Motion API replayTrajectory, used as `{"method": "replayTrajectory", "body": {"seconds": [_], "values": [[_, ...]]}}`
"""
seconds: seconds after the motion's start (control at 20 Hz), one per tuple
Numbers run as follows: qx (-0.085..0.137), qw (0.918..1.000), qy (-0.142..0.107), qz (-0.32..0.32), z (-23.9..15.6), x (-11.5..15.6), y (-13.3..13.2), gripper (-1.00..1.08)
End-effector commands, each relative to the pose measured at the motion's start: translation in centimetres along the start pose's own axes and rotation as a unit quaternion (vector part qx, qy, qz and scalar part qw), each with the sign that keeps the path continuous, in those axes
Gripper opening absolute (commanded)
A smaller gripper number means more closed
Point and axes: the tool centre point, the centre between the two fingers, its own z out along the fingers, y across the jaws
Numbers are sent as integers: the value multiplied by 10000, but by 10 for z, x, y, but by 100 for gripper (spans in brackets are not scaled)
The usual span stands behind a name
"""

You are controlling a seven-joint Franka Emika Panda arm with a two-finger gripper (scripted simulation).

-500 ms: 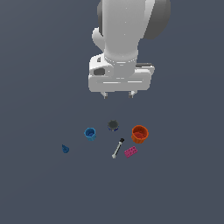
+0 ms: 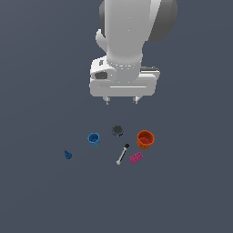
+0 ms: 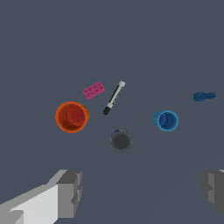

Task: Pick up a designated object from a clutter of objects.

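The small dark can [image 2: 118,130] with a grey top stands upright on the floor between the blue cup [image 2: 93,139] and the orange cup [image 2: 145,139]. My gripper [image 2: 121,100] hangs open and empty well above it, a little behind the can. In the wrist view the can [image 3: 120,141] lies between my two spread fingers [image 3: 70,192], with the orange cup [image 3: 72,117] and blue cup [image 3: 166,120] on either side.
A black-and-white stick tool [image 2: 122,154] and a pink studded brick [image 2: 135,158] lie in front of the can. A tiny blue cone [image 2: 68,155] lies apart at the exterior view's left. In the wrist view the stick [image 3: 113,97], brick [image 3: 94,90] and cone [image 3: 204,96] show too.
The gripper has shifted only slightly lower over the can. The objects have not moved.
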Motion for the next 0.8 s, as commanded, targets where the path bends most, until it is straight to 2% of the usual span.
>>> {"method": "replayTrajectory", "body": {"seconds": [0.0, 0.35, 0.75], "values": [[-12, 10000, 7, 12, -1, 2, 2, 100], [-5, 9999, 13, 113, 7, 2, 1, 100], [21, 9982, 42, 604, 44, 5, 1, 100]]}}
